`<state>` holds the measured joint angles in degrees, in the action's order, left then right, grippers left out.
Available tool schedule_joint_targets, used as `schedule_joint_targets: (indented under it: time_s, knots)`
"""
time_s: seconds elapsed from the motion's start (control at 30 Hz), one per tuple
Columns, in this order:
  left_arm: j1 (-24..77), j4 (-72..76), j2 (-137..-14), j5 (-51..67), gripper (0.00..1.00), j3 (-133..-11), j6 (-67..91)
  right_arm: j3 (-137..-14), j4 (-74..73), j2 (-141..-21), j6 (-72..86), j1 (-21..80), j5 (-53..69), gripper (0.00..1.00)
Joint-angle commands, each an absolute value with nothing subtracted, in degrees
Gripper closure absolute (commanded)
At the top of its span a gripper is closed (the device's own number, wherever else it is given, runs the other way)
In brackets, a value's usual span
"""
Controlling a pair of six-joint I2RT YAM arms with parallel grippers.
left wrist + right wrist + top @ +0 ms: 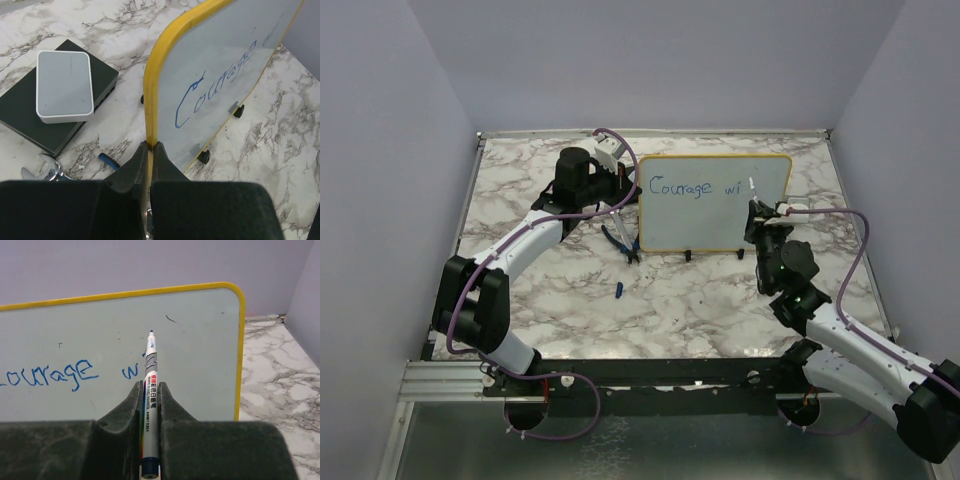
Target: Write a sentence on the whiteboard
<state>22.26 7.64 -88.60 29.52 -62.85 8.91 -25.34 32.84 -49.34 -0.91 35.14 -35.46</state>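
Note:
The whiteboard (715, 205) stands upright on small black feet, yellow-framed, with "Courage wi" written in blue. My left gripper (625, 185) is shut on its left edge; in the left wrist view the yellow frame (152, 95) runs between my fingers (135, 167). My right gripper (757, 215) is shut on a white whiteboard marker (151, 390). The marker tip (151, 332) points at the board just right of the "w" (130, 372); the whiteboard (200, 350) covers the left and centre of the right wrist view.
A small grey-and-black box (64, 87) lies behind the board's left end. Blue-handled pliers (620, 243) lie in front of the board's left corner, and a small blue marker cap (618, 290) lies nearer. A metal tool (47, 172) lies by my left fingers.

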Motion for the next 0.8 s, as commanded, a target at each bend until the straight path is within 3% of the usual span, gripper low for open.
schedule_joint_targets:
  time_s: [0.0,0.77]
  knots:
    - [22.76,7.52,-86.99,30.23,1.0,-62.49,8.39,-26.02,30.35,-50.04,-0.13,34.71,-37.48,0.99]
    - [22.76,7.49,-86.62,30.23,1.0,-62.4,8.36,-24.72,28.01,-51.93,4.37,33.83,-37.51,0.99]
